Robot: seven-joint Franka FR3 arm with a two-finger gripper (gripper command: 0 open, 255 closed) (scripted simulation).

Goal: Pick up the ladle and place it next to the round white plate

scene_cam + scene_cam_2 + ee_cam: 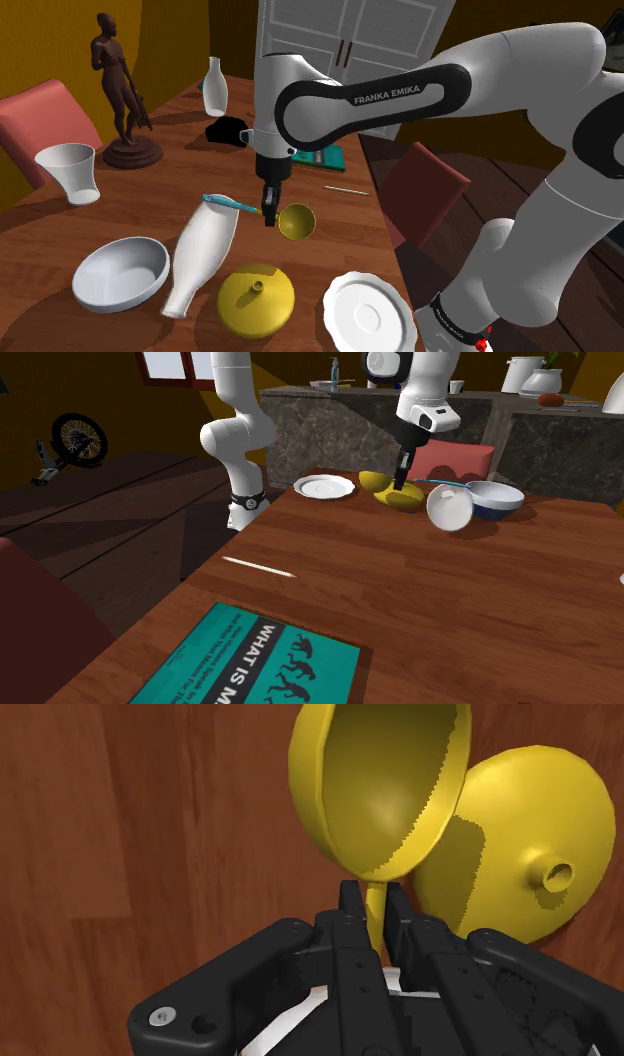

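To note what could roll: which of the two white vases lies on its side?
The large vase beside the white bowl lies on its side; the small vase far behind it stands upright.

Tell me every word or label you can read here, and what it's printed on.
"FRANKA EMIKA": white letters on a dark band of the arm.
"WHAT IS M": white letters on a black band of the teal book, cut off at the second exterior view's bottom edge.
A smaller line of print along that book's cover is too blurred to read.
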